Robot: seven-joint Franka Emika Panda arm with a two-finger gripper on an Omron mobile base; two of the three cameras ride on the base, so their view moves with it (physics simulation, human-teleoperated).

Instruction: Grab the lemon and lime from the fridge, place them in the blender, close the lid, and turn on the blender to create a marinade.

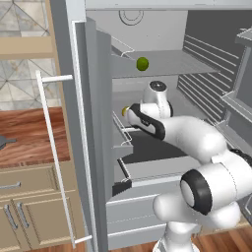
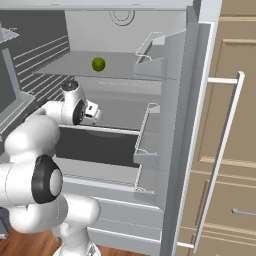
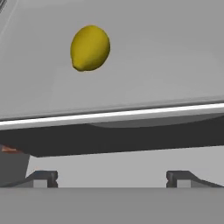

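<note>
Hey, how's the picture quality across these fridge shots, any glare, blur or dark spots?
Left base view: flat even light, no glare, lime sharp. Right base view: the same, with the fridge's side wall darker. Hand view: lemon crisp and softly shaded, a dark band beneath the shelf edge.

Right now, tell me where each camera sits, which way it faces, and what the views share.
Left base view: behind the arm on its left, facing into the open fridge; lime on an upper shelf.
Right base view: behind on the right, same fridge interior; arm at lower left, lime.
Hand view: on the hand, looking along the open gripper at the lemon on a shelf.
Both base views share fridge, lime and arm.
</note>
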